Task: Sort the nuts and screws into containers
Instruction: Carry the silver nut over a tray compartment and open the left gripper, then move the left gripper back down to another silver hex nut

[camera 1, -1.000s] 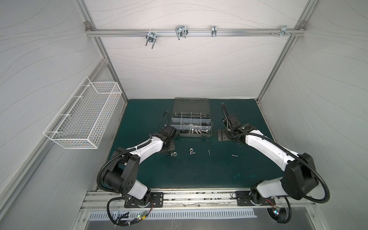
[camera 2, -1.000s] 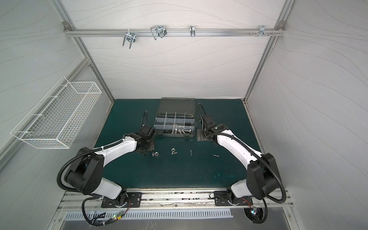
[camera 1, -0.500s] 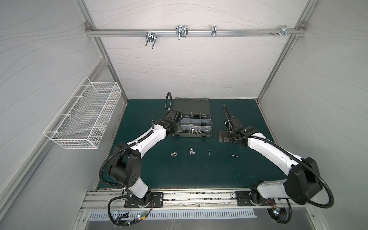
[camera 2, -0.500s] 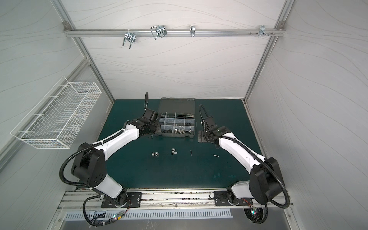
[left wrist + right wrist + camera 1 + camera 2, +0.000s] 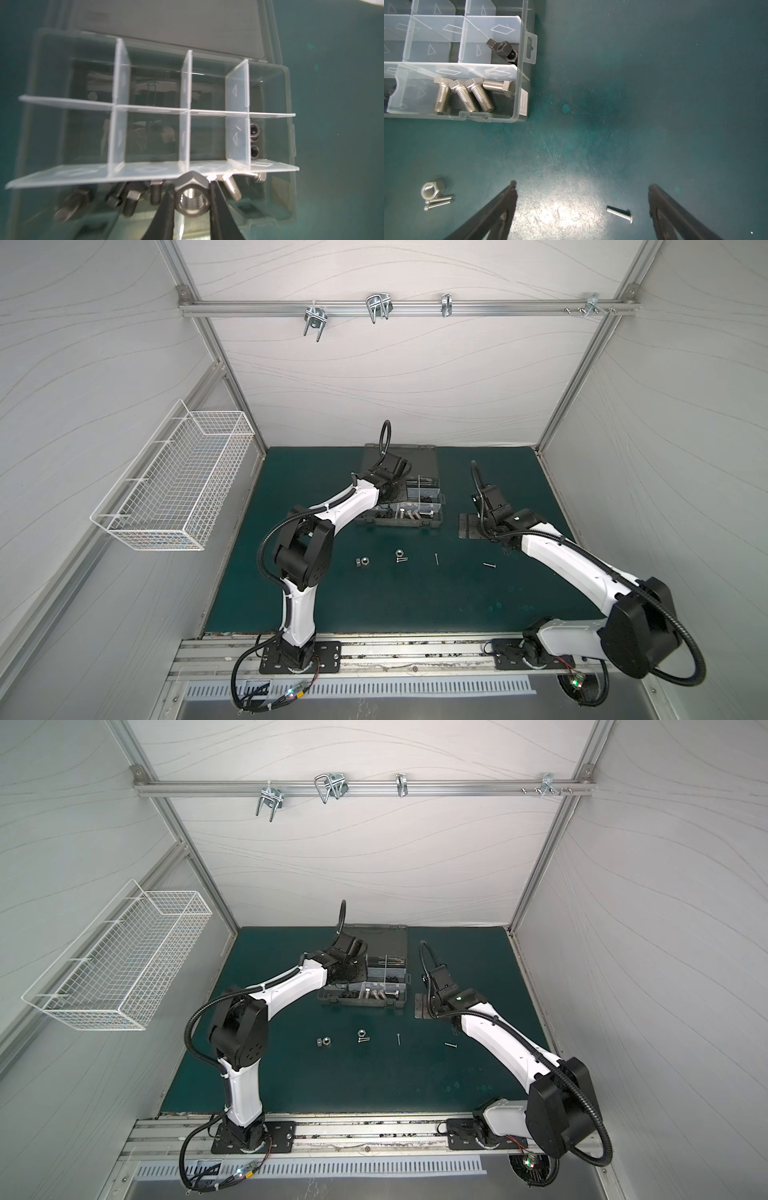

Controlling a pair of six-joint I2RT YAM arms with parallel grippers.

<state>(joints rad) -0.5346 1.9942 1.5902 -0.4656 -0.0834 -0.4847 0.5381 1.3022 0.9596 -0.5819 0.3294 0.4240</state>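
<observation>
1. Left gripper (image 5: 192, 185) is clenched on a silver hex nut (image 5: 192, 202), holding it above the organizer case (image 5: 287, 83), over the case's front divider.
2. Right gripper (image 5: 582, 185) hangs spread wide and empty over the mat beside the case's front corner. A thin screw (image 5: 619, 213) lies below the gap between its fingers.
3. The step in hand looks like delivery: the nut needs a compartment.
4. Silver bolts (image 5: 467, 95) fill the case's front corner and black nuts (image 5: 503, 48) sit just behind them. The next move calls for centring the nut over a cell clear of the dividers, then letting go.
5. Three loose nuts (image 5: 363, 561) and several screws wait in front of the case.
</observation>
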